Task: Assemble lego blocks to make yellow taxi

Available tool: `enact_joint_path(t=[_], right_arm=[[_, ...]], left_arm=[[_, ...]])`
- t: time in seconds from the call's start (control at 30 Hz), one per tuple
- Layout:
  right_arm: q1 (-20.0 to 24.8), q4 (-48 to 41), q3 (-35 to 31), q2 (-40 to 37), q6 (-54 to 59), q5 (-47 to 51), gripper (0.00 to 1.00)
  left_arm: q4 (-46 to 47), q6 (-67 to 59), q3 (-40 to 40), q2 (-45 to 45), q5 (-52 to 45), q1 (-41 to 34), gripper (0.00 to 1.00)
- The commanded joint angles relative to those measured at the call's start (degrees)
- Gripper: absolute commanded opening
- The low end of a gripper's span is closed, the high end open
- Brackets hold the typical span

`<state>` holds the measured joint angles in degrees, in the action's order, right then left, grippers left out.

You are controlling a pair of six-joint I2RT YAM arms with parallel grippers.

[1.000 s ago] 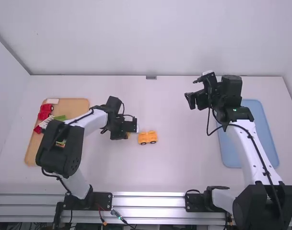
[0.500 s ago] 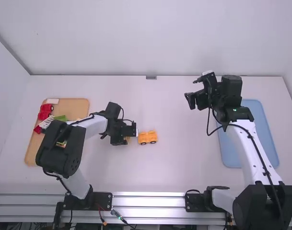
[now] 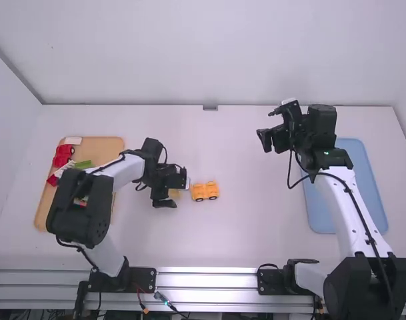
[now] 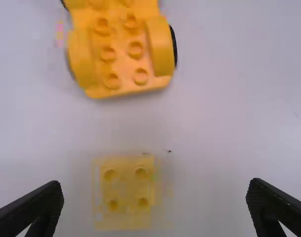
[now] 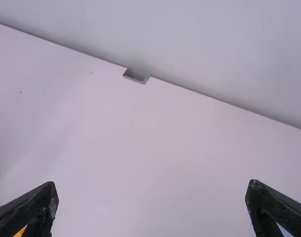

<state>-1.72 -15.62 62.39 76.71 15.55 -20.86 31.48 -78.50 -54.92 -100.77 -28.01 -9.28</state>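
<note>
I see the block (image 4: 125, 191) just left of the car (image 4: 121, 59). The left gripper (image 4: 155, 186), that same side, has fingers apart, empty; the right gripper (image 5: 151, 186), well right of the car, likewise. Closing now may push the block crooked, because it sits nearer one finger.

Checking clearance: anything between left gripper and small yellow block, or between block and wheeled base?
Nothing visible either way. The left gripper hangs open over the yellow block, and just flat table separates the block from the wheeled base.
</note>
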Motion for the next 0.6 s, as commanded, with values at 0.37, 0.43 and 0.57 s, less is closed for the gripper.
enact_joint_path(t=[0.37,0.43,0.57], right_arm=[[-5.75,2.19,-9.44,0.13,28.83,-21.14,0.99],[-6.25,5.11,-12.39,0.13,30.47,-23.28,0.99],[-7.39,15.96,-21.64,0.20,31.06,-27.30,0.99]], left_arm=[[-17.14,-1.25,8.87,1.33,-24.44,8.50,0.99],[-19.30,-0.33,9.99,1.14,-25.83,9.16,0.99],[-24.20,-0.37,12.15,-1.01,-28.17,10.49,0.99]])
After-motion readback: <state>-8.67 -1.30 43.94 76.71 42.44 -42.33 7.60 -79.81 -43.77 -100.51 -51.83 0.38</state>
